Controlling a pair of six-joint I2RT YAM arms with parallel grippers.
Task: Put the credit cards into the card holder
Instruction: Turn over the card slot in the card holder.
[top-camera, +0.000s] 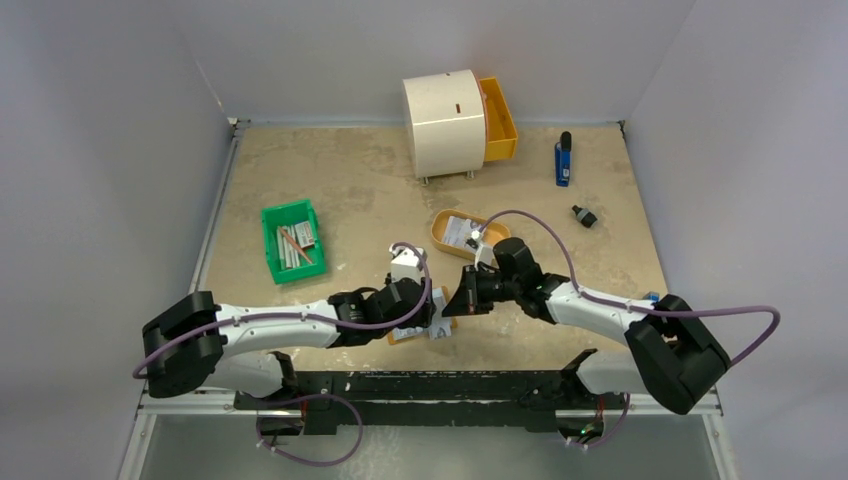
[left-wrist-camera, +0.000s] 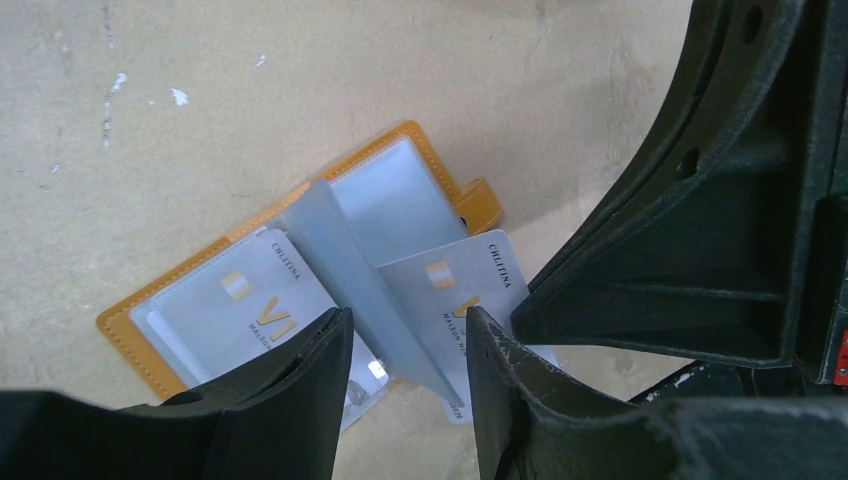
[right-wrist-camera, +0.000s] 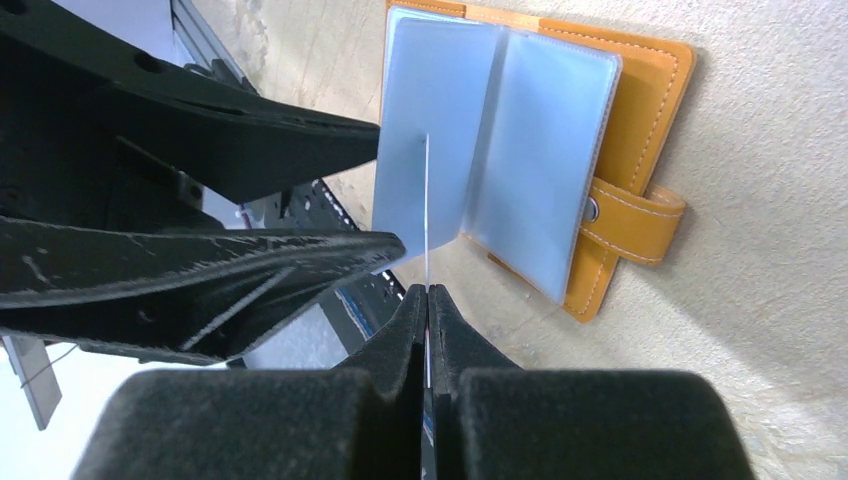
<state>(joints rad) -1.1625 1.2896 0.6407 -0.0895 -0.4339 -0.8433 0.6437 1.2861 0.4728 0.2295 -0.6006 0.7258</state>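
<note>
The tan card holder (left-wrist-camera: 432, 150) lies open on the table, its clear sleeves fanned out. One pale credit card (left-wrist-camera: 245, 300) sits inside a left sleeve. A second credit card (left-wrist-camera: 462, 285) is pinched by its edge in my right gripper (right-wrist-camera: 428, 292), which is shut on it; seen edge-on (right-wrist-camera: 427, 200), it stands against the upright sleeve leaf (right-wrist-camera: 410, 130). My left gripper (left-wrist-camera: 407, 318) is open, its fingers on either side of that raised leaf (left-wrist-camera: 345, 260) without touching it. From above, both grippers meet over the holder (top-camera: 405, 338) near the table's front edge.
An oval tan dish (top-camera: 443, 238) with more pale cards sits just behind the right gripper. A green bin (top-camera: 292, 240) of grey sticks is at the left. A white drum with an orange drawer (top-camera: 445, 122), a blue tool (top-camera: 563, 160) and a small black piece (top-camera: 584, 216) lie further back.
</note>
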